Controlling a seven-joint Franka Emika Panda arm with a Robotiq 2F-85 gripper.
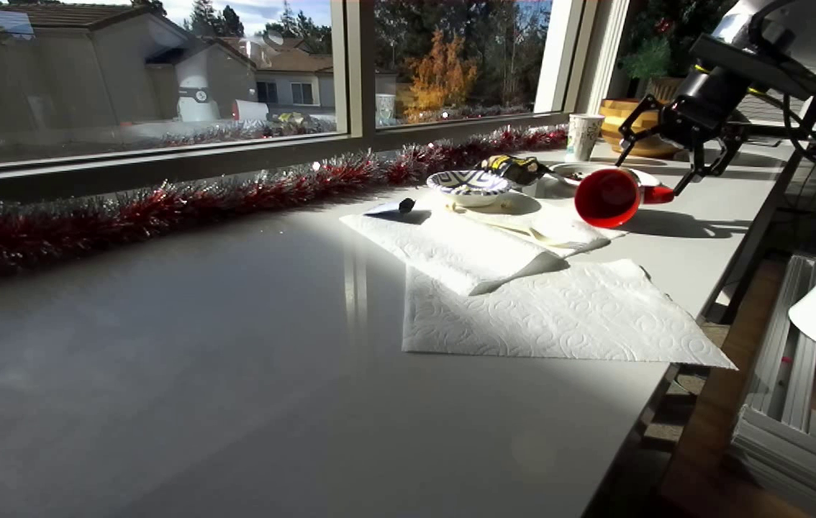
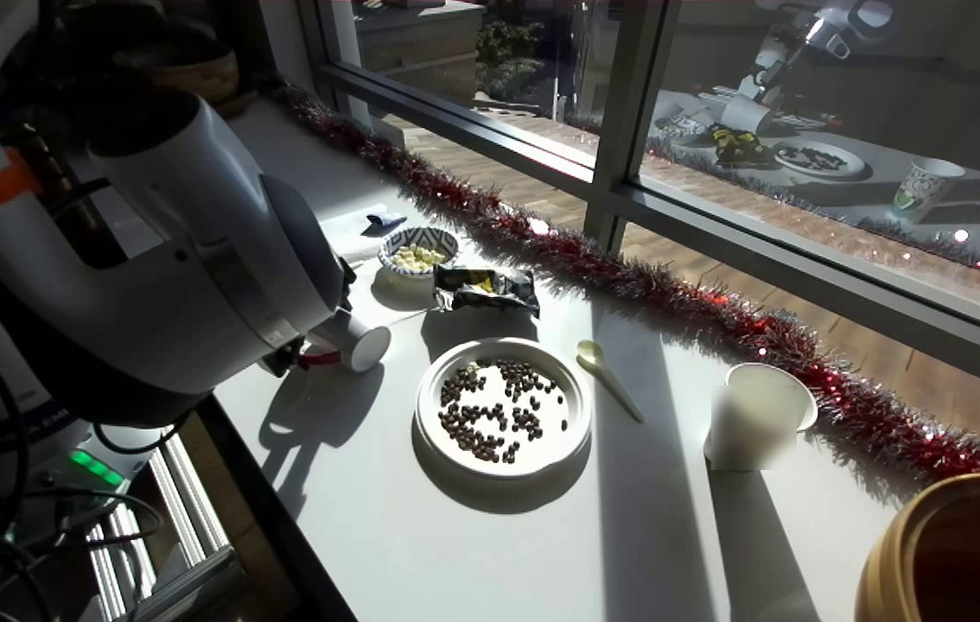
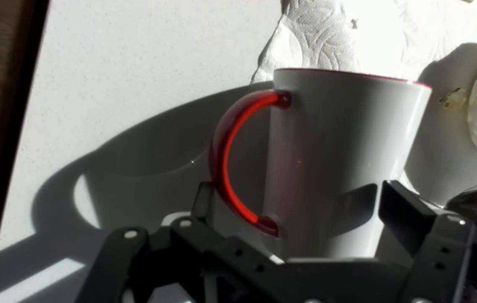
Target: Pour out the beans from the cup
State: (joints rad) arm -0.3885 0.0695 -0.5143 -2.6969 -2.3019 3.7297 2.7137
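Black gripper (image 1: 649, 176) stands with 2 jaws spread, 1 red-lined white mug (image 3: 327, 155) tipped sideways between them. Dark brown beans (image 2: 485, 446) lie on 1 round white plate (image 2: 426, 406).

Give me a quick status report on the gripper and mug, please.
Gripper open, straddling the red-handled mug. Mug on its side, mouth away from plate. Dark beans on plate. Popcorn bowl nearby, possibly in the way.
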